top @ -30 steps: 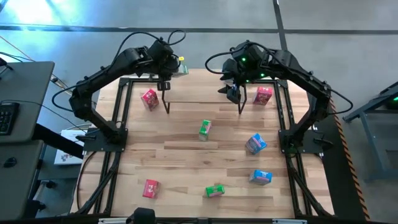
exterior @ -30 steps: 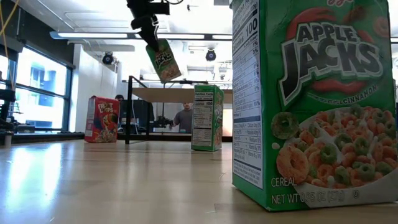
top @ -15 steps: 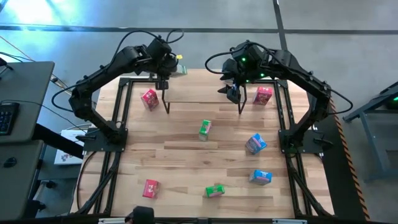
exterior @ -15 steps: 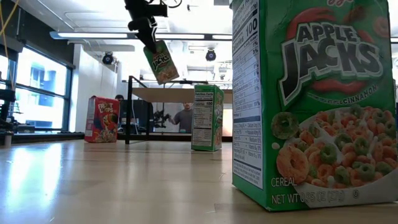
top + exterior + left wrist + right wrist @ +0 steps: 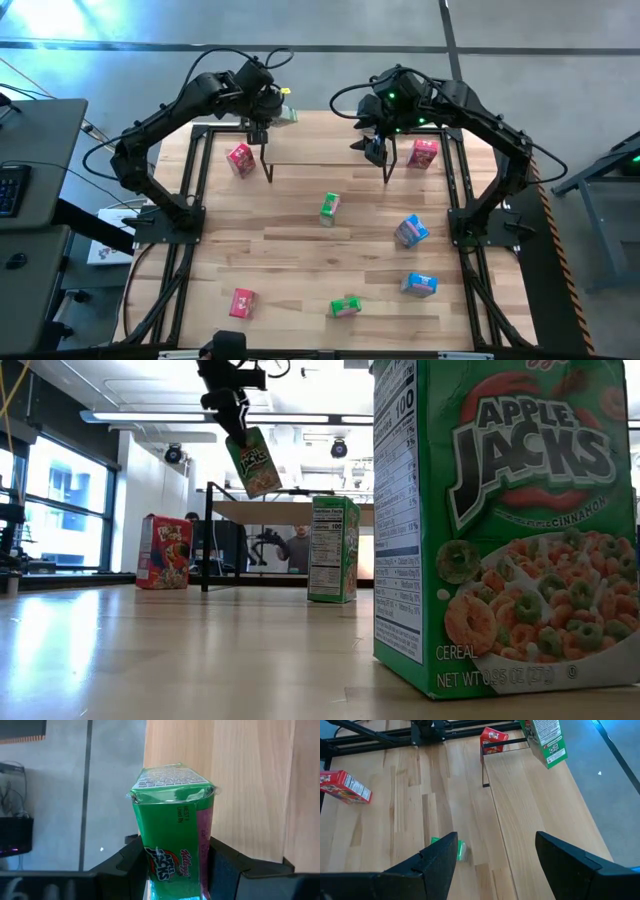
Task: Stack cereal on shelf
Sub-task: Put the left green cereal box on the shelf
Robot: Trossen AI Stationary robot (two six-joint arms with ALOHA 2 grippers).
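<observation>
The left gripper (image 5: 270,112) sits at the upper left of the high view, over the far left end of the shelf (image 5: 325,140); its jaws are clamped on a green Apple Jacks box (image 5: 284,113), which hangs tilted in the air above the shelf top in the low view (image 5: 252,461); in the left wrist view the box (image 5: 172,832) stands between the two dark fingers (image 5: 125,867), its wrapped top end facing the camera, with the shelf board (image 5: 240,780) beyond it.

The right gripper (image 5: 376,147) hovers at the upper right of centre in the high view, by the right end of the shelf; its jaws stand wide with nothing between them, as the right wrist view shows (image 5: 495,860).

On the tabletop (image 5: 300,260) the other cereal boxes lie well apart: a red box (image 5: 240,159) at upper left beside the shelf's left leg; another red box (image 5: 423,152) at upper right; a green box (image 5: 329,208) upright near the centre; a blue box (image 5: 411,230) right of centre; a second blue box (image 5: 419,285) at lower right; a green box upright at lower centre; a red box (image 5: 242,302) at lower left.

In the low view a large Apple Jacks box (image 5: 500,530) fills the right side; a person (image 5: 297,547) shows in the room behind.
</observation>
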